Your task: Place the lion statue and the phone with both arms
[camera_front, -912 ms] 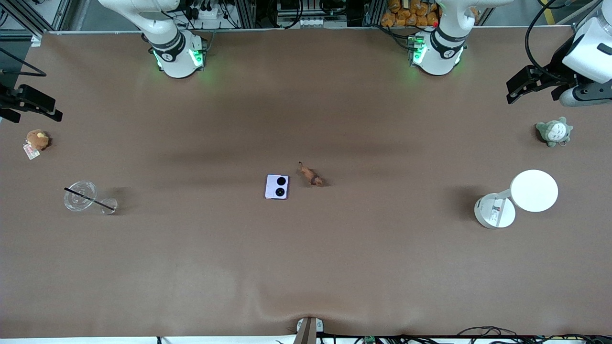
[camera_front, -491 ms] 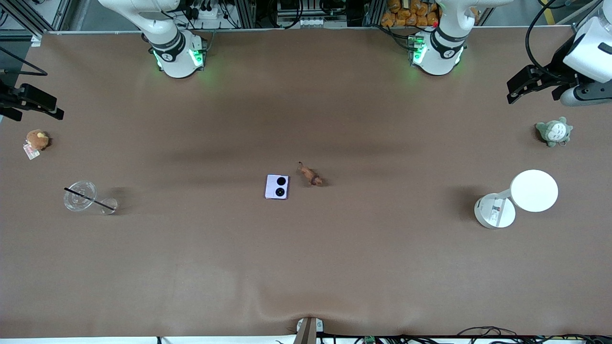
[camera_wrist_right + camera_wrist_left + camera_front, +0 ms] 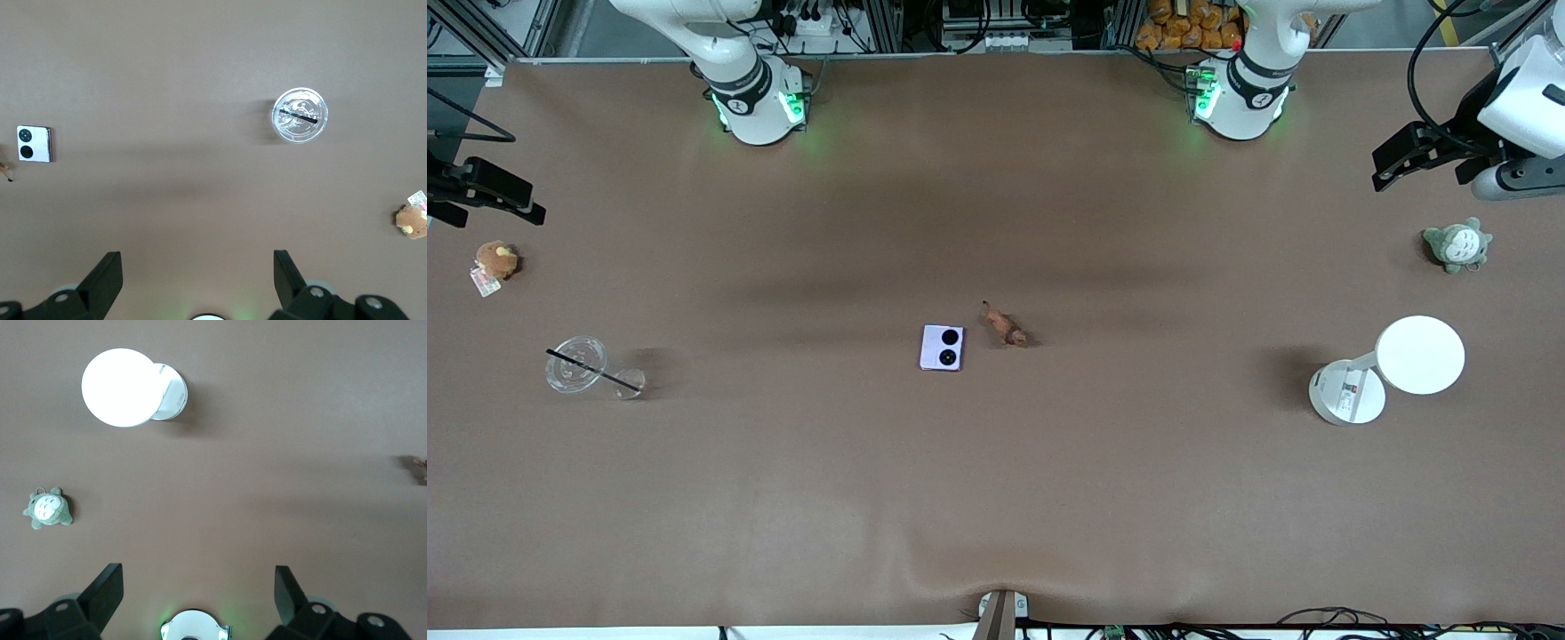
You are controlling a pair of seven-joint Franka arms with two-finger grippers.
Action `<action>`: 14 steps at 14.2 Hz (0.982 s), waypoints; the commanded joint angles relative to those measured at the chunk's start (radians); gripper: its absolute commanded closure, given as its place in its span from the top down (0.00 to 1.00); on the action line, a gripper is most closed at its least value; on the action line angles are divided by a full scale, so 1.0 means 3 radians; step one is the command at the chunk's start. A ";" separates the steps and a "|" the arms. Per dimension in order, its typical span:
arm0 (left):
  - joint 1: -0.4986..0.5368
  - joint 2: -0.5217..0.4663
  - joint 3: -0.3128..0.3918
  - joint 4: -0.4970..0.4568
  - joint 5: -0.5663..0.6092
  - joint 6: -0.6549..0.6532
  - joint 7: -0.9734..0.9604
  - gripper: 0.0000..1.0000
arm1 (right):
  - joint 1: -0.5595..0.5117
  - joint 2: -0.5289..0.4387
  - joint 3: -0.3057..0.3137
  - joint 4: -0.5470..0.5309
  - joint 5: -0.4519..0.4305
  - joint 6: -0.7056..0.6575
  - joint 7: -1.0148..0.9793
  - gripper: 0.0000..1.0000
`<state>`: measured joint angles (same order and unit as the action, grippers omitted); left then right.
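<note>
Reddish-brown figurine: the lion statue (image 3: 1006,326) lies near mid-counter, its long axis running from about 10 o'clock (thin tail) to 4 o'clock in the front view.
Pale lilac slab: the phone (image 3: 943,348) lies flat just beside the statue, toward the right arm's end of the counter and slightly nearer the front camera, not touching it; its two black camera circles sit along the edge facing the statue.
Key relation: both items sit well apart from both end effectors, roughly midway between the two ends.
Left end effector (image 3: 1427,164): raised over the left arm's end of the counter, above the grey-green plush (image 3: 1457,245); fingers spread, released, empty; statue at about 8 o'clock from it in the front view.
Right end effector (image 3: 480,191): raised over the right arm's end, above the brown plush (image 3: 495,260); fingers spread, empty; phone at about 4 o'clock from it.
Nearer arm, as a judgement: statue suits the left arm, phone the right.
Outward: white lamp (image 3: 1391,369); clear cup (image 3: 576,364).
Writing: none readable; the brown plush's tag and lamp label are illegible.
</note>
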<state>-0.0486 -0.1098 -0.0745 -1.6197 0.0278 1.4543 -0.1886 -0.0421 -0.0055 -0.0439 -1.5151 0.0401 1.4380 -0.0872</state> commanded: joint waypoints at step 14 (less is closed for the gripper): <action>-0.0568 0.1311 -0.0969 0.0117 -0.0052 0.1108 -0.2620 1.00 | 0.0303 0.0054 0.0095 -0.0007 0.0004 -0.0125 -0.0026 1.00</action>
<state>-0.1480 0.2019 -0.3636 -1.6210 -0.0053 1.7270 -0.8226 0.0001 -0.0021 -0.0179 -1.5165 0.0423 1.4078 -0.0887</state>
